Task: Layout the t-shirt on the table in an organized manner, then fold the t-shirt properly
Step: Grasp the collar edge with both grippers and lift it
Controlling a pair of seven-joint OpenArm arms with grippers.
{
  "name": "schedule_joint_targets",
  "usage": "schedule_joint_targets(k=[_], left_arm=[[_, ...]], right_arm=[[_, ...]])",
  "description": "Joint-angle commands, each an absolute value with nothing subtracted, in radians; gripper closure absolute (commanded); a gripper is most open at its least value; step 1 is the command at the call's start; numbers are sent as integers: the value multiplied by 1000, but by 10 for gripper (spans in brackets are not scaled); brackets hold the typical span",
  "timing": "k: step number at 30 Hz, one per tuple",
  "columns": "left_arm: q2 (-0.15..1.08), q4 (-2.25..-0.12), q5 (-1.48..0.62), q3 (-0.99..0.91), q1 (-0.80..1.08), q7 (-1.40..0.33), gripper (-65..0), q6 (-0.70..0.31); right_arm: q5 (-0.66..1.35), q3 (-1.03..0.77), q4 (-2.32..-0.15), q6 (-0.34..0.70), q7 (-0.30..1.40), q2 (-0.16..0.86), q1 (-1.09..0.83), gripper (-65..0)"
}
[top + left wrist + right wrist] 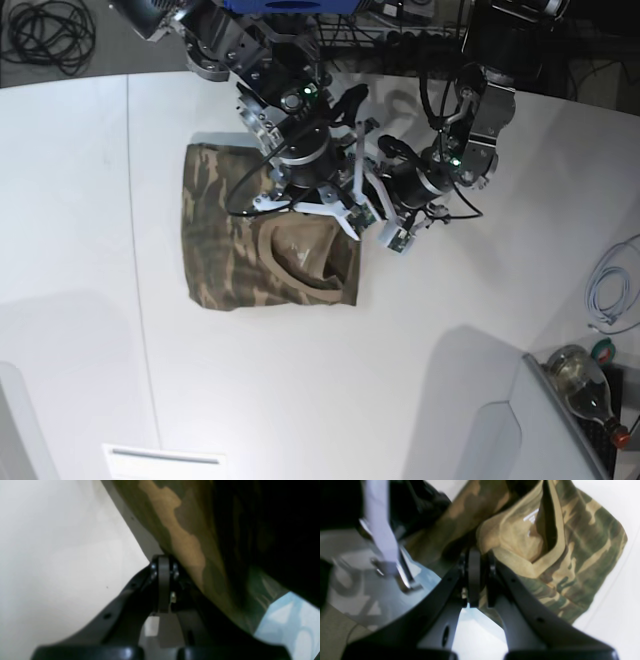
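The camouflage t-shirt (pixel 225 240) lies partly folded on the white table (pixel 420 380), its tan inside and collar (pixel 300 255) turned up at the right. Both arms meet over its right edge. In the right wrist view my right gripper (pixel 475 555) is shut on the t-shirt (pixel 582 542) right beside the tan collar (pixel 545 562). The left wrist view has my left gripper (pixel 163 560) shut on an edge of the t-shirt (pixel 175 530), which rises close past the camera. In the base view the right gripper (pixel 342 215) and left gripper (pixel 378 222) are nearly side by side, fingertips hidden.
A thin seam (pixel 140 300) runs down the table left of the shirt. A bottle (pixel 580 375) and a white cable (pixel 610 290) sit off the table's right edge. Black cables (pixel 45 30) lie beyond the far left corner.
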State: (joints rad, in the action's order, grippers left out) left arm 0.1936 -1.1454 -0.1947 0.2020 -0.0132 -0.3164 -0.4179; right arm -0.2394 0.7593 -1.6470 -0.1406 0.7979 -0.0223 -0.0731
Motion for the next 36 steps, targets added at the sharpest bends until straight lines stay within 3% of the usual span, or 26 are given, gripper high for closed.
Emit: schedule_joint_targets(k=[1,14,26,28,33,36], left_arm=[[199,-1159,-200,200,-18,-315,0,-417],[200,-1214,-197,202,13,-317,0,-417],[229,-1219,-200,191,31,-317,0,-417],[239,-1239,-197,191,42,-318,0,-417],[311,-1353,-206,168,108,-375,0,-417],[325,-1417,-205,70,159,-412,0,-417]], right_arm=[[-243,763,-1650,-139,776,-45,-59,-17],[-242,800,-1465,-139,680,-85,-25,-17],[-242,796,-1442,-140,647,-85,-25,-35],[-242,796,-1414,-140,633,-104,-21,-87],[-242,796,-1339,-140,576,-117,-19,-320],[-242,799,-1342,-140,544,-119,-19,-414]])
